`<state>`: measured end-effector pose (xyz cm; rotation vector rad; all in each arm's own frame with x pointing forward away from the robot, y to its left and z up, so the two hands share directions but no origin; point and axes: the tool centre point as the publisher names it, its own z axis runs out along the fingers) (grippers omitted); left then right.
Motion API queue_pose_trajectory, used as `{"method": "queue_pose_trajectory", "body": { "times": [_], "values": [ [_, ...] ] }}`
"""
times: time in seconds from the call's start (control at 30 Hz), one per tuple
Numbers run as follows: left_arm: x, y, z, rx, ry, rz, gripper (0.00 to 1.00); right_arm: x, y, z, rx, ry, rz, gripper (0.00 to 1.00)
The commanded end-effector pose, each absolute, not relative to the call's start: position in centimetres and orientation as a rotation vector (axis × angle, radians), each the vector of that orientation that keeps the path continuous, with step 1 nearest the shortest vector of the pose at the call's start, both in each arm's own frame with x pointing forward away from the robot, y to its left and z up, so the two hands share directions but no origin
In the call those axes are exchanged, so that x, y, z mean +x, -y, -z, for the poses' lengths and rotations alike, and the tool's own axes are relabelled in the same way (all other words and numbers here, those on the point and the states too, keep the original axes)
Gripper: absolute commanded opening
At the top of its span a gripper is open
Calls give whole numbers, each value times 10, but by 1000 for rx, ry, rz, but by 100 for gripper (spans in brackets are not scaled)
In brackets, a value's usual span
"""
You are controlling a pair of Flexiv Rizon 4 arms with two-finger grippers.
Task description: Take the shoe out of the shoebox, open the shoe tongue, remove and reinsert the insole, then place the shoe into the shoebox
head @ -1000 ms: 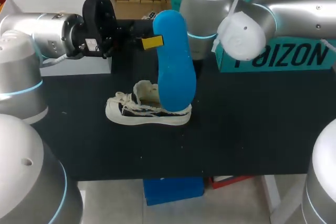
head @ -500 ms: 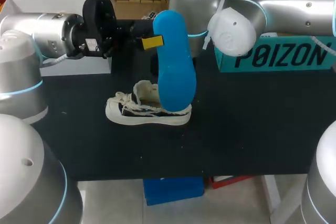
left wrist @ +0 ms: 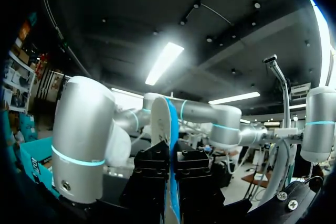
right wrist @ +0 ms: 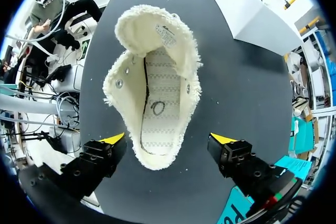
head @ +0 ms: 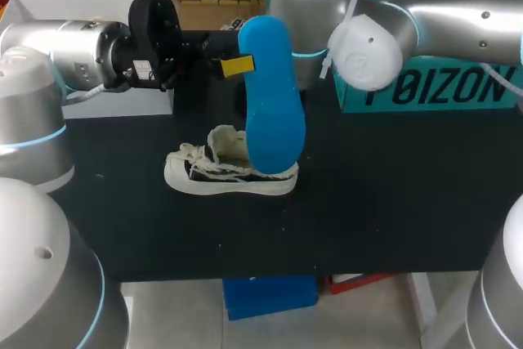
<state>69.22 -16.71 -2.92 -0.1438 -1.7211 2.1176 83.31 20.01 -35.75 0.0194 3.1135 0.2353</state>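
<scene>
- A cream low-top shoe (head: 231,171) stands upright near the middle of the black table (head: 392,202), with its toe toward the left arm's side.
- The left arm (head: 73,46) comes in level above the table. The left gripper (head: 238,65) is clamped on the upper part of a bright blue insole (head: 274,104).
- The insole hangs upright, with its lower end just in front of the shoe's heel in the head view.
- In the left wrist view the insole (left wrist: 169,124) stands edge-on, pinched from both sides between the two black fingers (left wrist: 149,182), which are narrowly set.
- The right arm (head: 433,14) reaches in over the shoe. Its gripper is hidden behind the insole in the head view.
- The right wrist view looks straight down into the shoe (right wrist: 157,93), whose tongue is folded forward and whose inside is bare.
- The right gripper (right wrist: 168,139) is spread wide. One yellow tip stands on each side of the heel end, and neither touches the shoe.
- A teal shoebox (head: 433,91) sits at the table's far right.
</scene>
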Motion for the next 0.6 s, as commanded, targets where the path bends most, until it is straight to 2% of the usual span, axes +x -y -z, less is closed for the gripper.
{"method": "queue_pose_trajectory", "body": {
  "times": [0.03,0.6],
  "values": [
    [691,168,30,-142,1723,-2121,0,826,-185,358,40,-3079,-394,100],
    [691,168,30,-142,1723,-2121,0,819,-171,369,74,-2934,-886,100]
  ]
}}
